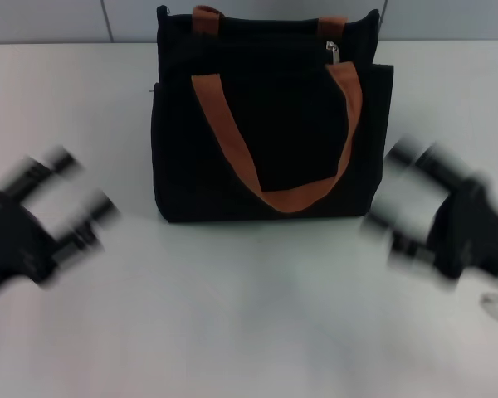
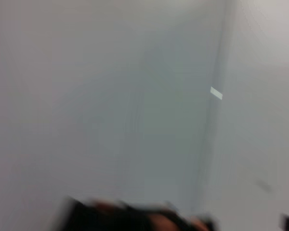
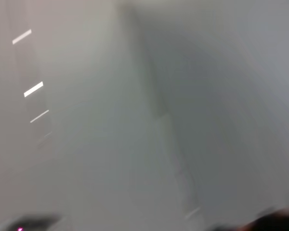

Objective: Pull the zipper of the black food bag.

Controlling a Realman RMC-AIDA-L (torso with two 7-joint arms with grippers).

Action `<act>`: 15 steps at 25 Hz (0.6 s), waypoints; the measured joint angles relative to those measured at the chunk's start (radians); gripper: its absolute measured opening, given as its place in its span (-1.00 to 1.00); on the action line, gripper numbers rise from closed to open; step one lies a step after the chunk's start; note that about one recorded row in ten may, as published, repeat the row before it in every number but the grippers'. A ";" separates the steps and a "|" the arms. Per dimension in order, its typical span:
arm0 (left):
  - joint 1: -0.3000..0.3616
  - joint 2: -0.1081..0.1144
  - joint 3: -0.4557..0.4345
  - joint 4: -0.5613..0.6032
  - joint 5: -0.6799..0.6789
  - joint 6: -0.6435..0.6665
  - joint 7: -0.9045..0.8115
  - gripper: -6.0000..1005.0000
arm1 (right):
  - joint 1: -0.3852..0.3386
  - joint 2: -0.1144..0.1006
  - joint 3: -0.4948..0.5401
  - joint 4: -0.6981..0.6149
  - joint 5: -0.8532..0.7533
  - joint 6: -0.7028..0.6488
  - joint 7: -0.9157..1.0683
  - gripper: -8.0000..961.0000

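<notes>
Black food bag [image 1: 266,141] upright on table, silver zipper [image 1: 334,52] top right

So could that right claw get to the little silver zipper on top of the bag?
Probably yes. The zipper sits exposed at the bag's top edge on the robot's right, and nothing stands between it and the right claw, which is low beside the bag and would need to rise.

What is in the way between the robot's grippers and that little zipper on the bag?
Nothing visible. The zipper sits exposed at the black food bag's top right. The left gripper and right gripper flank the bag over bare table.
</notes>
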 joint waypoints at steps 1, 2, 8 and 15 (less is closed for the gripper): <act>-0.008 0.006 0.025 0.011 0.048 0.004 0.011 0.54 | 0.011 0.000 -0.067 -0.033 -0.032 -0.017 -0.013 0.74; -0.019 0.012 0.051 0.018 0.101 0.006 0.032 0.55 | 0.016 0.000 -0.110 -0.055 -0.047 -0.021 -0.017 0.74; -0.073 0.016 0.099 0.022 0.344 -0.002 0.135 0.55 | 0.028 0.004 -0.299 -0.094 -0.065 -0.012 -0.070 0.74; -0.090 0.010 0.096 0.025 0.362 -0.007 0.150 0.55 | 0.032 0.007 -0.313 -0.072 -0.062 0.052 -0.086 0.74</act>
